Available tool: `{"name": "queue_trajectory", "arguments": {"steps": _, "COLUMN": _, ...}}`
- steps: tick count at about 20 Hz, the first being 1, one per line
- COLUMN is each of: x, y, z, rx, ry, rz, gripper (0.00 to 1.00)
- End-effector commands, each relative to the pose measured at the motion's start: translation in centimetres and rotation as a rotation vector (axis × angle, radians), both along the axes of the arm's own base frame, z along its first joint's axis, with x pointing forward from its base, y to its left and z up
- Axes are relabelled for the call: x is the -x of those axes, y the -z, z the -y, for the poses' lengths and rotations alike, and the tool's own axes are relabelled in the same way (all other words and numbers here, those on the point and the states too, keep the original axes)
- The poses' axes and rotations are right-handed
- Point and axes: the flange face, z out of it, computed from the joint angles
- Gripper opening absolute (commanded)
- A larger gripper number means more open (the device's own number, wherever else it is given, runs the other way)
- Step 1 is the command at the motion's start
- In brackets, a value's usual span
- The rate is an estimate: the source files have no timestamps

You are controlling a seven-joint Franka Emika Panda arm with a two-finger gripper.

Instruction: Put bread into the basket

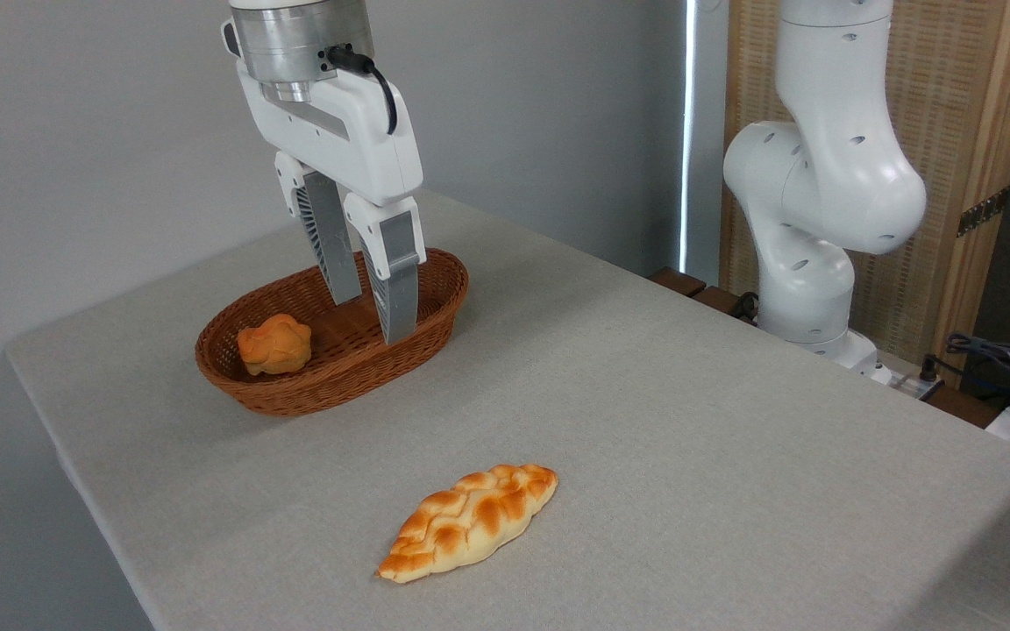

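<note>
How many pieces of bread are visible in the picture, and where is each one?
2. The braided loaf lies on the table, near its front edge. The small round bun sits inside the basket, at its left end. None seems hidden.

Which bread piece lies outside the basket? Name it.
The long braided loaf, lying on the bare table near the front edge. The small round orange bun sits inside the basket.

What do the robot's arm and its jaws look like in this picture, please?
The arm is glossy white with rounded joints and small dark holes. The gripper has a white body under a silver metal flange, a black cable plugged in, and two long grey ribbed jaws.
</note>
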Motion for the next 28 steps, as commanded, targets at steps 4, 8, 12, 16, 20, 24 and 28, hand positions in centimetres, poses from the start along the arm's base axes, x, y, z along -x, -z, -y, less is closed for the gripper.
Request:
{"name": "queue_trajectory", "arguments": {"steps": 4, "x": 0.21, "y": -0.46, "z": -0.52, "rx": -0.004, "ry": -0.012, "rz": 0.007, "gripper": 1.0}}
{"name": "queue_trajectory", "arguments": {"steps": 8, "x": 0.2, "y": -0.46, "z": -0.6, "rx": -0.004, "ry": -0.016, "rz": 0.007, "gripper": 1.0}}
{"name": "queue_trajectory", "arguments": {"steps": 12, "x": 0.2, "y": -0.46, "z": -0.6, "rx": -0.004, "ry": -0.018, "rz": 0.007, "gripper": 1.0}}
{"name": "queue_trajectory", "arguments": {"steps": 16, "x": 0.2, "y": -0.46, "z": -0.6, "rx": -0.004, "ry": -0.02, "rz": 0.007, "gripper": 1.0}}
{"name": "queue_trajectory", "arguments": {"steps": 20, "x": 0.23, "y": -0.37, "z": -0.52, "rx": -0.004, "ry": -0.021, "rz": 0.004, "gripper": 1.0}}
{"name": "queue_trajectory", "arguments": {"steps": 24, "x": 0.25, "y": -0.29, "z": -0.42, "rx": -0.003, "ry": -0.033, "rz": 0.002, "gripper": 1.0}}
{"name": "queue_trajectory", "arguments": {"steps": 28, "x": 0.18, "y": -0.17, "z": 0.23, "rx": 0.002, "ry": -0.073, "rz": 0.002, "gripper": 1.0}}
